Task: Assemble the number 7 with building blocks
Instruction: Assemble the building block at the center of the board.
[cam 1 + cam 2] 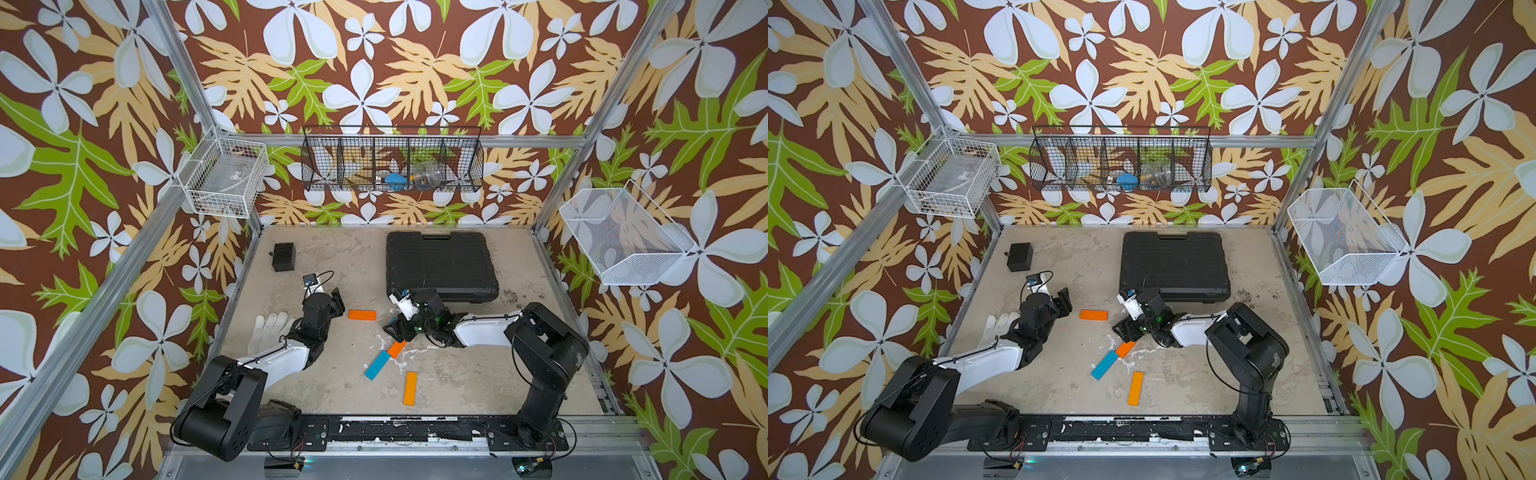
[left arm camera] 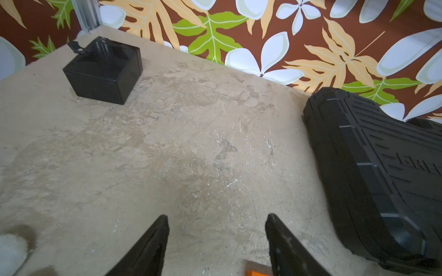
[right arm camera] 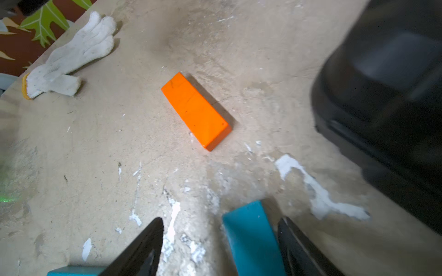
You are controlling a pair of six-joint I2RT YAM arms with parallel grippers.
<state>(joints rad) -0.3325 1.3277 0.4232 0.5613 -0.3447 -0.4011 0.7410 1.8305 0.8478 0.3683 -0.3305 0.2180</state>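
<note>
Across both top views, left gripper (image 1: 337, 300) hangs just beside an orange block (image 1: 362, 315) on open tabletop (image 1: 332, 257); right gripper (image 1: 395, 328) is near a second orange block (image 1: 397, 348), which meets a blue block (image 1: 377, 364) end to end

Left wrist: jaws spread, empty, black case (image 2: 382, 179) edge near

Right wrist: jaws spread astride a second blue block (image 3: 253, 239), which lies against one jaw

On the tan table (image 1: 478, 374), one orange block (image 1: 362, 315) lies flat between the left gripper (image 1: 338, 300) and the right gripper (image 1: 395, 328). Just below the right gripper a second orange block (image 1: 397, 348) meets a blue block (image 1: 376, 365) end to end on a slant. A third orange block (image 1: 410, 388) lies apart, nearer the front edge. A white glove (image 1: 268, 330) sits beside the left arm.
</note>
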